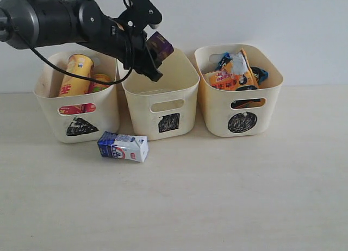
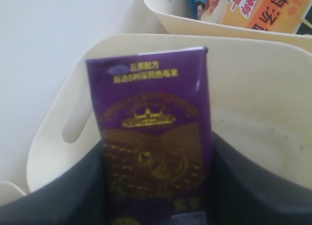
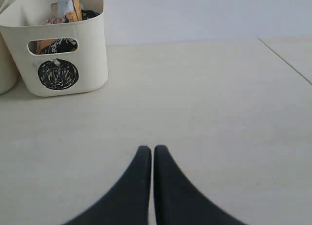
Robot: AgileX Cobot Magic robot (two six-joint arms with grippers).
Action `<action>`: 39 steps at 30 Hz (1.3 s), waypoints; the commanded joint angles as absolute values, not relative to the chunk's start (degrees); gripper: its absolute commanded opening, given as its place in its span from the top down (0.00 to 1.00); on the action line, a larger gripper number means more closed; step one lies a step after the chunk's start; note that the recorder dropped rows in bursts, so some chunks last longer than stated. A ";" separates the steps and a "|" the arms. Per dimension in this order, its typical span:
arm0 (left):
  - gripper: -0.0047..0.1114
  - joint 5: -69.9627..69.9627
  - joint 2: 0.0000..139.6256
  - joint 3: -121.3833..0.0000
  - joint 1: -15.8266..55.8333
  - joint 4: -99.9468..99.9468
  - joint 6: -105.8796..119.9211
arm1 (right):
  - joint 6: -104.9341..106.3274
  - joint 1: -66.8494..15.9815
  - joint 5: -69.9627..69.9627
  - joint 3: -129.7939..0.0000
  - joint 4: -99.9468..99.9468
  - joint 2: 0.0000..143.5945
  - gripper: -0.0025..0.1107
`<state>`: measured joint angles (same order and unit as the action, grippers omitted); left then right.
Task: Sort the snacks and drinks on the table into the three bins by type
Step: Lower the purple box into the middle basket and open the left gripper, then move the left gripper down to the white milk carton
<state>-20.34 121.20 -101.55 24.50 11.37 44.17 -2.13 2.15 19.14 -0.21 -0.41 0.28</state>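
My left gripper (image 1: pixel 154 55) is shut on a purple carton (image 1: pixel 160 46) and holds it above the rim of the middle bin (image 1: pixel 185 107), the one marked with a square. In the left wrist view the purple carton (image 2: pixel 153 132) stands between the dark fingers (image 2: pixel 73 196), with the middle bin's inner wall (image 2: pixel 258 88) behind it. A blue-white carton (image 1: pixel 123 146) lies on its side on the table (image 1: pixel 217 196), in front of the left and middle bins. My right gripper (image 3: pixel 152 149) is shut and empty, well above bare table; it does not show in the exterior view.
The triangle bin (image 1: pixel 49 112) at left holds a yellow-red chip tube (image 1: pixel 76 74) and a second tube (image 1: pixel 99 81). The circle bin (image 1: pixel 217 118) at right holds an orange-white bag (image 1: pixel 234 74) and a blue bag (image 1: pixel 259 74). It also shows in the right wrist view (image 3: pixel 92 64).
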 commanded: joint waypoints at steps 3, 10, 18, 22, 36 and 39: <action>0.82 -19.42 122.15 -103.06 24.51 13.31 43.90 | -2.45 2.31 18.90 0.00 -0.59 0.00 0.98; 0.33 -19.45 122.29 -103.06 24.51 13.31 43.90 | -2.45 2.31 18.90 0.00 -0.59 0.00 0.98; 0.19 -21.72 121.03 -103.06 24.51 11.82 40.93 | -2.45 2.31 18.90 0.00 -0.59 0.00 0.98; 0.22 -29.63 117.88 -103.06 24.51 6.46 40.93 | -2.45 2.31 18.90 0.00 -0.59 0.00 0.98; 0.76 -55.89 108.51 -103.06 24.51 3.14 47.11 | -2.45 2.31 18.90 0.00 -0.59 0.00 0.98; 0.92 -61.63 108.10 -102.84 24.38 3.14 50.66 | -2.45 2.31 18.90 0.00 -0.59 0.00 0.98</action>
<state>-56.02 109.05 -102.83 24.50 2.99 47.44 -2.13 2.15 19.14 -0.21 -0.41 0.28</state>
